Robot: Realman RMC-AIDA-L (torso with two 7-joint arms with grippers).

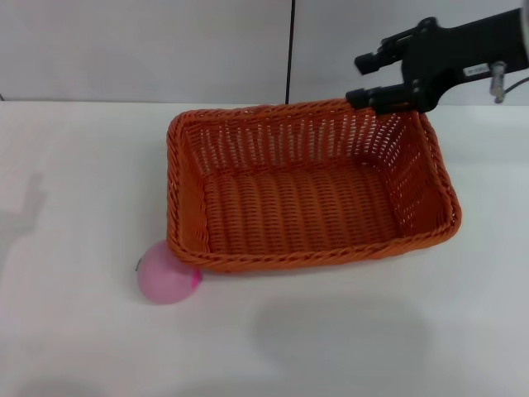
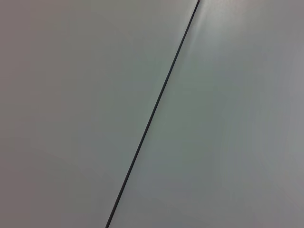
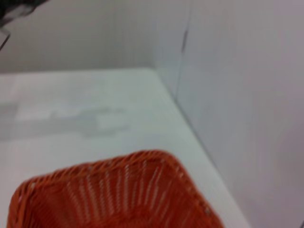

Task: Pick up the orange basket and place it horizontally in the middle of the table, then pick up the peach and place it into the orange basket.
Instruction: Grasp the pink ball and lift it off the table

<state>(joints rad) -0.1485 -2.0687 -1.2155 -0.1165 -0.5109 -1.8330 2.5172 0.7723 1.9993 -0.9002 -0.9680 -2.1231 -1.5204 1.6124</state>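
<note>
The orange basket (image 1: 310, 190) sits on the table (image 1: 74, 190) about midway across, its long sides running left to right and its open side up, with the wall behind the table's far edge. The peach (image 1: 165, 273) lies on the table at the basket's front left corner, touching it and partly tucked under the rim, outside the basket. The right gripper (image 1: 364, 80) hangs above the basket's back right corner, close over the rim, its arm reaching in from the right; the right wrist view shows a basket corner (image 3: 156, 190) below it.
</note>
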